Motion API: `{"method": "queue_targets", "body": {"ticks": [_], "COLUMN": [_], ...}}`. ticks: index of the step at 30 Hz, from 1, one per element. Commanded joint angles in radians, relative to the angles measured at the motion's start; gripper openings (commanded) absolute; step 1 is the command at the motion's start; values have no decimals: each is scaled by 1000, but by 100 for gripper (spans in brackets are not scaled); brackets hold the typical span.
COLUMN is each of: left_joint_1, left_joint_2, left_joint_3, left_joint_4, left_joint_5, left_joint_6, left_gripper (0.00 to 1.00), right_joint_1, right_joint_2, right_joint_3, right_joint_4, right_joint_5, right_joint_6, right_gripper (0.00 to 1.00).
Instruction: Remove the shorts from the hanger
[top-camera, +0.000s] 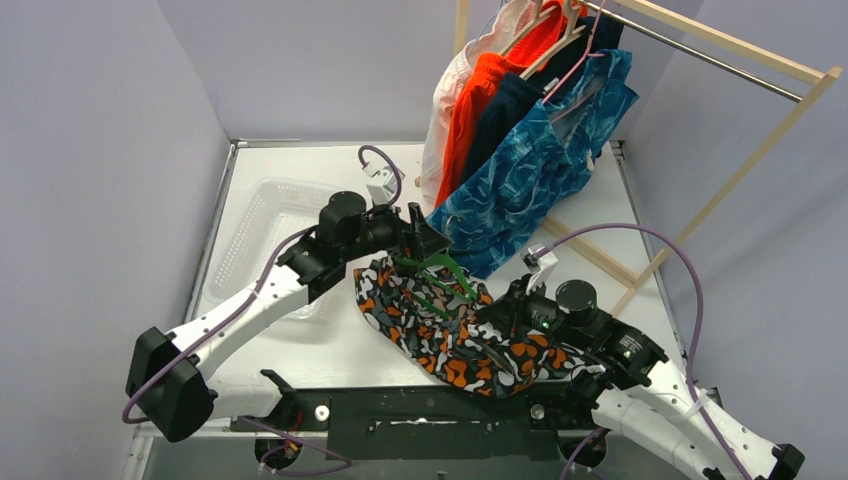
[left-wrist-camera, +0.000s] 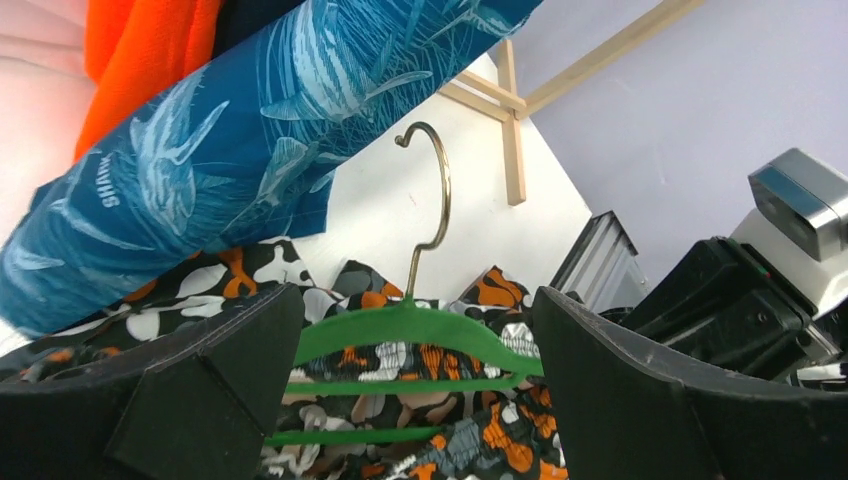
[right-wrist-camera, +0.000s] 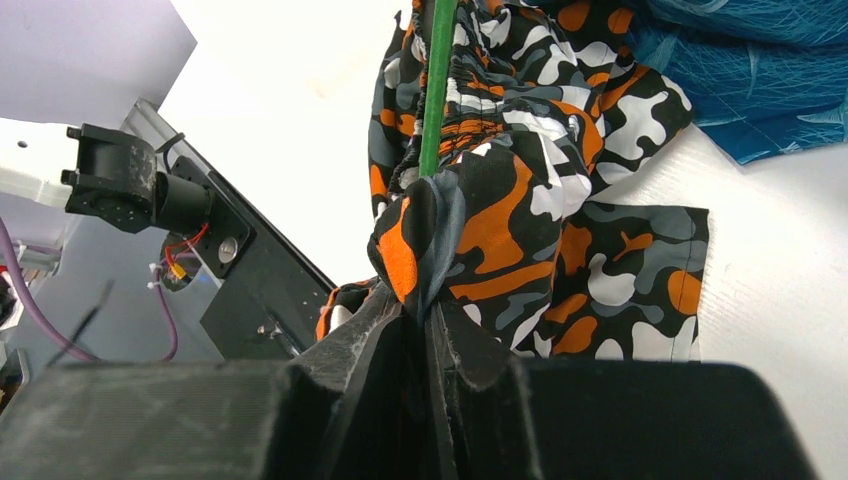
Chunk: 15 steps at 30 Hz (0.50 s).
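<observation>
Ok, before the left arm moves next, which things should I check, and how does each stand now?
1. Left jaws open: ok, wide on either side of the green hanger, not gripping it.
2. Right jaws holding the camouflage shorts: ok, shut on a fold of fabric.
3. Hanger out of the shorts: not ok, its bars sit in the waistband.
4. Hook free of the teal shorts: ok, nothing caught on it.
</observation>
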Motion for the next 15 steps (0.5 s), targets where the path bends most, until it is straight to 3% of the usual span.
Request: {"method": "queue_targets", "body": {"ticks": [1,5,9,13,15], "left_joint_1": [-19,-70,-104,-131,-147], "left_joint_2": [63,113,159,158,160], "left_joint_3": [30,81,143,172,189], "left_joint_4": [150,95,-20,-95,-145], "left_joint_5": [39,-68,-189,-308,-358], "left_joint_6": [-48,-17,11,8,21], "left_gripper": [86,80,55,10,0], "right_joint_1": [3,4,5,5,5], "right_joint_2": [-1,11,22,34,31], "right_joint_3": [15,15,18,29,36], "right_joint_4": [108,133,144,121,107], "right_joint_5": [-26,-48,-71,-65,-50], "right_joint_6": [-3,0,0,-7,-10], "right_gripper": [0,0,0,0,1]}}
